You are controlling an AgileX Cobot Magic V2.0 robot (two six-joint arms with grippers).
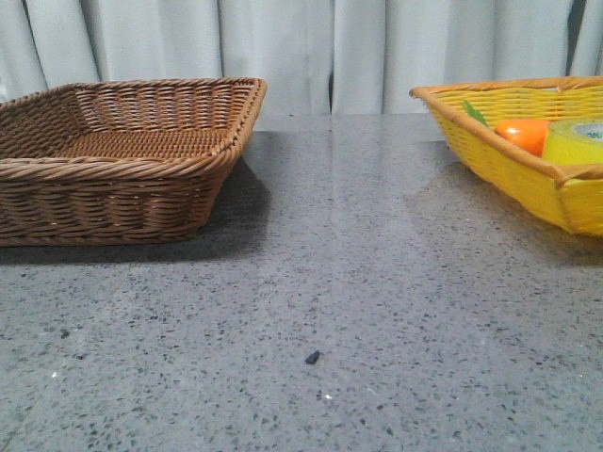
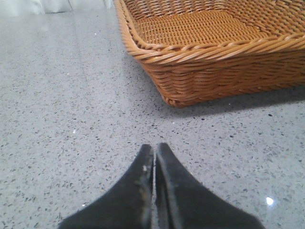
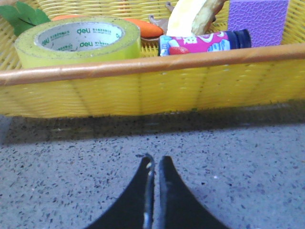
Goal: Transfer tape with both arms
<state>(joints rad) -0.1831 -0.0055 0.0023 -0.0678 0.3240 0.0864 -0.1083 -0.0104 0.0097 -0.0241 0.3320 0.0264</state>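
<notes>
The tape (image 3: 78, 40), a wide yellow roll with a white core and green lettering, lies flat inside the yellow basket (image 3: 143, 90). The front view shows the tape (image 1: 577, 139) at the far right, behind the rim of the yellow basket (image 1: 509, 160). My right gripper (image 3: 155, 160) is shut and empty, low over the grey table just outside that basket's wall. My left gripper (image 2: 155, 147) is shut and empty too, over the table a short way from the brown wicker basket (image 2: 209, 62). Neither arm shows in the front view.
The brown wicker basket (image 1: 122, 160) stands at the left, with nothing in it. Beside the tape lie an orange carrot-like toy (image 3: 143, 27), a small bottle (image 3: 205, 42), a purple block (image 3: 257, 20) and a green leaf (image 3: 24, 14). A dark speck (image 1: 312, 357) lies on the table.
</notes>
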